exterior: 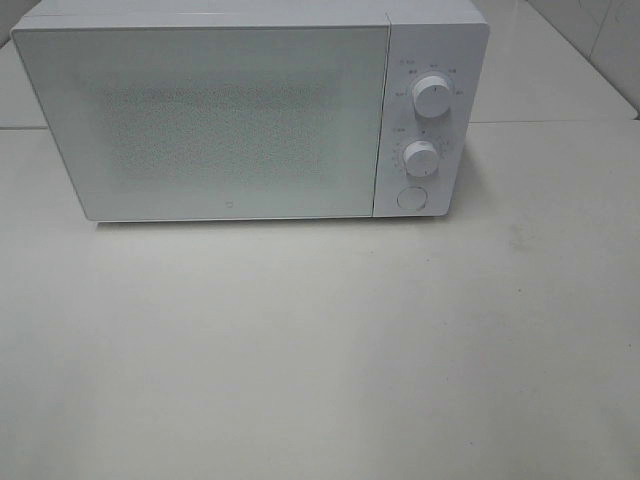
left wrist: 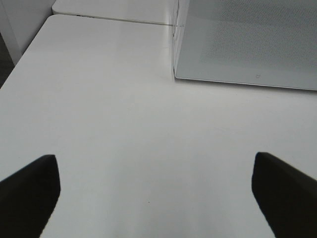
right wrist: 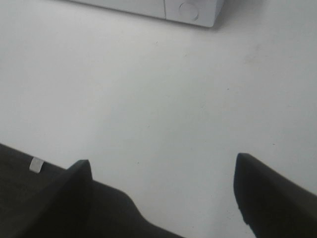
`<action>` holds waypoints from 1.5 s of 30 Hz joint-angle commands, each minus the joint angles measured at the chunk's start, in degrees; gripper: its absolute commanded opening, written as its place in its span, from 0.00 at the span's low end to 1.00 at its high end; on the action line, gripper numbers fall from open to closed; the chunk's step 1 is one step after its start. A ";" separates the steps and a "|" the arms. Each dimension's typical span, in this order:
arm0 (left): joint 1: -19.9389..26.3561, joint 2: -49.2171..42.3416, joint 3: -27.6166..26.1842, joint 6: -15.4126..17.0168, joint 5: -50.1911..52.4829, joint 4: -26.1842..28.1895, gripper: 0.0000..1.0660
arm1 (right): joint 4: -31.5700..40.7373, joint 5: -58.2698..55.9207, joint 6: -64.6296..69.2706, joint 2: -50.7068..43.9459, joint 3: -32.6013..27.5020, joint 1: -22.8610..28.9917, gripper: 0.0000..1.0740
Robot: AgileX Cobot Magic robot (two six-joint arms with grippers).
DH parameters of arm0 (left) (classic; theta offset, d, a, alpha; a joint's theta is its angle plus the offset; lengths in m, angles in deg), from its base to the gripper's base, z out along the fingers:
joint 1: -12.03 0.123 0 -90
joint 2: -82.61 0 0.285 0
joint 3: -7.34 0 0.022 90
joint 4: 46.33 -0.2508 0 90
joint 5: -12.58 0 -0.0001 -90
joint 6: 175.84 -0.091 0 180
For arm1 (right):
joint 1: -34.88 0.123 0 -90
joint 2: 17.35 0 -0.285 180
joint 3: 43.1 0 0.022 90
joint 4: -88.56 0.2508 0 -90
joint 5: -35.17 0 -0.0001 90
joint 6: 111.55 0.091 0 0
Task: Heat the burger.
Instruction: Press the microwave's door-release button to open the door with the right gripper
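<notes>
The burger is out of view in every frame. A white microwave stands at the back of the table with its door shut; two round knobs and a round button sit on its right panel. Neither arm shows in the exterior high view. In the left wrist view my left gripper hangs open above bare table, near the microwave's lower left corner. In the right wrist view my right gripper is open over bare table, with the microwave's button corner far ahead. Nothing sits between either pair of fingers.
The white table spreads in front of the microwave. A seam runs across the tabletop behind it. A tiled wall rises at the back right. The table's left edge shows in the left wrist view.
</notes>
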 commanded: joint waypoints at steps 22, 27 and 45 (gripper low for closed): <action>0.17 -0.92 0.17 -0.17 0.52 0.52 0.92 | -4.58 -1.95 0.11 -26.01 -7.10 -11.52 0.71; 0.17 -0.92 0.17 -0.17 0.52 0.52 0.92 | -4.58 -1.95 0.06 -26.01 -7.10 -11.52 0.71; 0.17 -0.92 0.17 -0.17 0.52 0.52 0.92 | -4.53 -1.89 -1.26 -23.95 -6.70 -11.52 0.71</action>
